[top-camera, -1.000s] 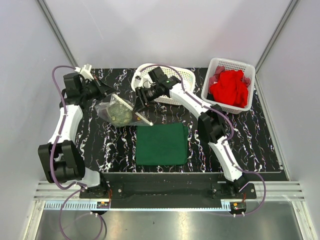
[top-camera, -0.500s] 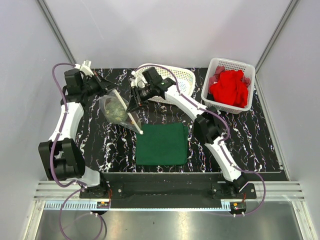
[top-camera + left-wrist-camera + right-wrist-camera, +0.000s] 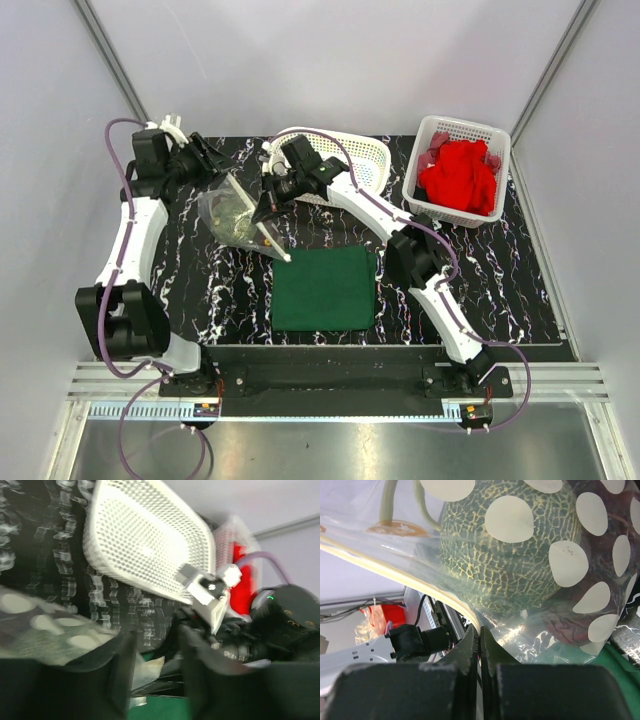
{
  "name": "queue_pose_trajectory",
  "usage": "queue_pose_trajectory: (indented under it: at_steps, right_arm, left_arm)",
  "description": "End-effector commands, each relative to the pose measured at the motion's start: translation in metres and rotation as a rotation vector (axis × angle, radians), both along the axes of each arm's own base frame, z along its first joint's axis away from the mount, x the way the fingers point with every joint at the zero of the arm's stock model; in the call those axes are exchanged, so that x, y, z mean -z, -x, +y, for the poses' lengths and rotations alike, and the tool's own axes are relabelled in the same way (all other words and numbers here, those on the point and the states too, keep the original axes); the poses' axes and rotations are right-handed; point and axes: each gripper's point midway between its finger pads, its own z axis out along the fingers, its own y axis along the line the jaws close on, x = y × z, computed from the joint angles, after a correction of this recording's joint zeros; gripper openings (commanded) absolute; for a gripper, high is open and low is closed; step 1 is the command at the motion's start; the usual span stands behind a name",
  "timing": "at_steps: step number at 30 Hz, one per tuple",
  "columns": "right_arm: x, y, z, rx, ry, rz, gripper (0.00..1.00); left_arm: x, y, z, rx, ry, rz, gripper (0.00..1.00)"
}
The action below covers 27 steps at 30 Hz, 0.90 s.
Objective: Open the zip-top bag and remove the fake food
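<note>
The zip-top bag [image 3: 234,210] is a clear pouch with white dots, lifted off the table at the back left. Inside it are the fake food's netted green ball [image 3: 505,555] and a dark red piece [image 3: 575,625]. My right gripper [image 3: 268,204] is shut on the bag's pale zip edge [image 3: 445,592], its jaws pinched together [image 3: 480,632]. My left gripper [image 3: 212,160] is just left of the bag's top with its fingers apart [image 3: 157,665]. A corner of the bag [image 3: 147,667] lies loose between them; the rest of the bag [image 3: 45,630] shows blurred at the left.
A flat dark green cloth [image 3: 323,287] lies at the table's middle front. A white oval lattice basket [image 3: 355,160] stands behind the right arm. A second white basket [image 3: 485,135] with a red cloth [image 3: 457,178] is at the back right.
My right gripper has shut on the bag's zip edge. My left gripper has let go and opened. The bag has swung so its zip strip runs diagonally.
</note>
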Motion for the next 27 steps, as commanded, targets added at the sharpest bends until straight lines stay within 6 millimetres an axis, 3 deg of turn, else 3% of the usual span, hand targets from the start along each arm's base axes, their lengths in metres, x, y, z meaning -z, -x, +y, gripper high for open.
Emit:
queue_pose_trajectory:
  at_steps: [1, 2, 3, 5, 6, 8, 12, 16, 18, 24, 27]
  right_arm:
    - [-0.045, -0.003, 0.008, 0.061, -0.054, -0.034, 0.0]
    - [-0.048, -0.005, 0.009, 0.074, -0.058, -0.032, 0.0]
    - [-0.049, -0.006, 0.009, 0.082, -0.058, -0.024, 0.0]
    - [-0.049, -0.007, 0.011, 0.105, -0.058, 0.002, 0.0]
    - [-0.046, -0.007, 0.012, 0.109, -0.056, 0.016, 0.0]
    - [-0.047, -0.004, 0.015, 0.102, -0.061, 0.022, 0.0]
    - [-0.054, 0.0, 0.014, 0.104, -0.062, 0.018, 0.0]
    - [-0.053, 0.009, 0.013, 0.096, -0.048, 0.015, 0.0]
    - [-0.057, 0.013, 0.014, 0.089, -0.05, 0.0, 0.0]
    - [-0.06, 0.018, 0.011, 0.076, -0.047, -0.013, 0.0]
    - [-0.061, 0.021, 0.01, 0.066, -0.049, -0.013, 0.0]
  left_arm:
    - [-0.012, 0.018, 0.027, -0.205, -0.339, 0.05, 0.56]
    - [-0.021, 0.03, 0.031, -0.255, -0.398, 0.038, 0.74]
    - [-0.016, 0.039, 0.053, -0.382, -0.496, 0.08, 0.83]
    - [-0.016, 0.055, 0.043, -0.414, -0.554, 0.085, 0.94]
    - [-0.018, 0.065, 0.049, -0.459, -0.584, 0.09, 0.94]
    - [-0.006, 0.073, 0.033, -0.428, -0.557, 0.119, 0.93]
    - [0.024, 0.08, 0.019, -0.401, -0.561, 0.232, 0.81]
    - [0.027, 0.062, 0.011, -0.396, -0.55, 0.271, 0.75]
    - [0.019, 0.051, 0.003, -0.375, -0.525, 0.262, 0.74]
    - [0.031, 0.027, -0.006, -0.352, -0.533, 0.303, 0.83]
    - [0.036, 0.021, -0.013, -0.287, -0.52, 0.305, 0.63]
